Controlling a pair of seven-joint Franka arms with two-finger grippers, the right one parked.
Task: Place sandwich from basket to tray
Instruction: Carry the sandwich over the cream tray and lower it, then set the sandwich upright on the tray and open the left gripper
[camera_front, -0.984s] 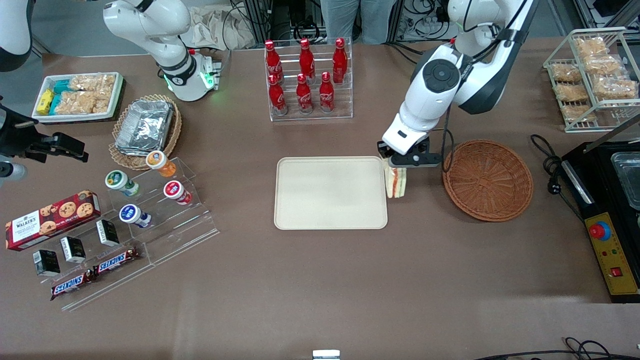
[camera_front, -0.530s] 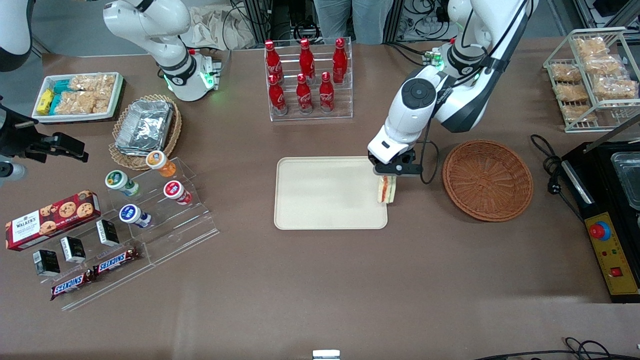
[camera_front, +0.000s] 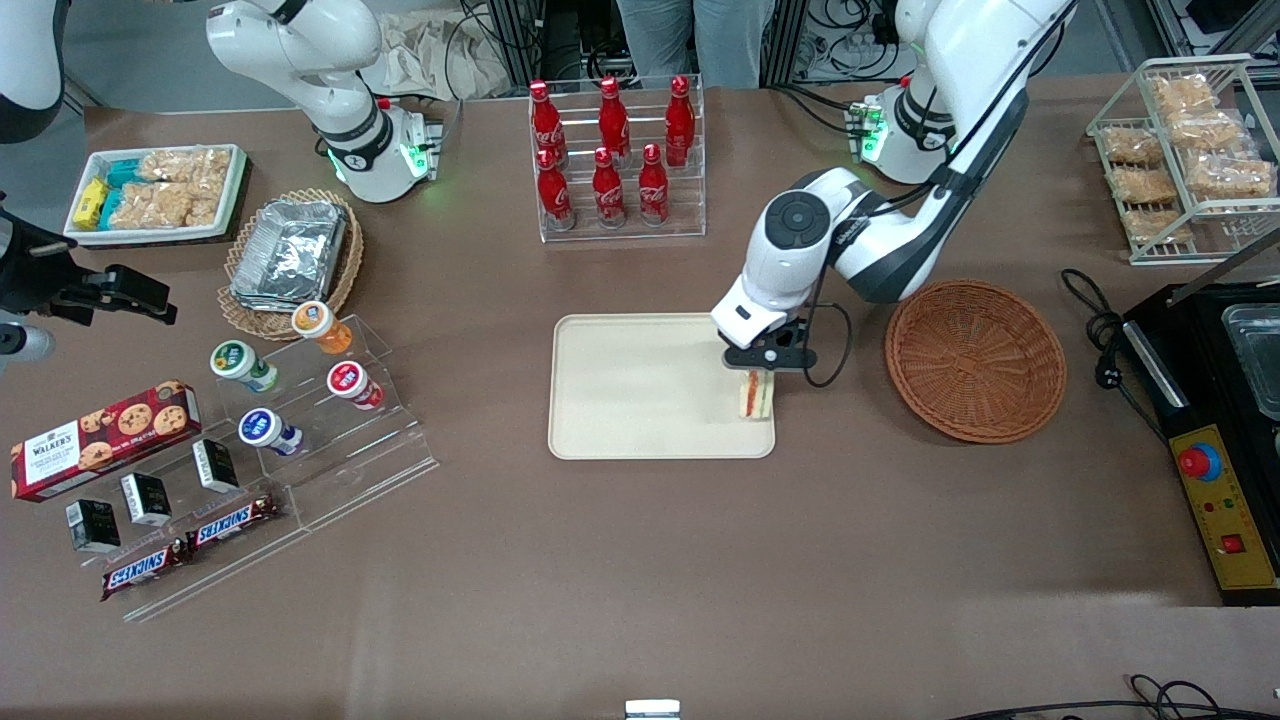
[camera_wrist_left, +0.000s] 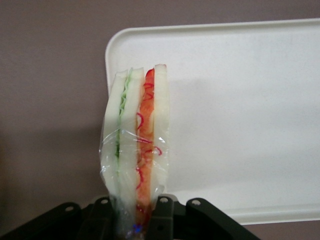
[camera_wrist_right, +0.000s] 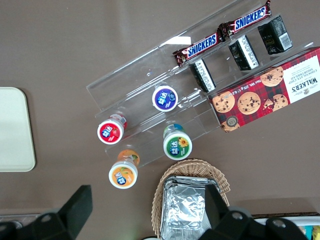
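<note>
High front overview of the table (camera_front: 640, 560); both downward wrist views sharing the tray (camera_front: 640, 390).

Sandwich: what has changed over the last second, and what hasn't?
The gripper, still shut on the sandwich, has carried it away from the basket, from beside the tray to above the tray's edge nearest the basket, and slightly nearer the front camera. Basket and tray have not moved.

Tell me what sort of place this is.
Probably a robotics lab staged as a snack counter: Coca-Cola bottles in a clear rack, Snickers bars on acrylic steps, and a white robot arm whose claw holds a wrapped sandwich over a beige tray.
</note>
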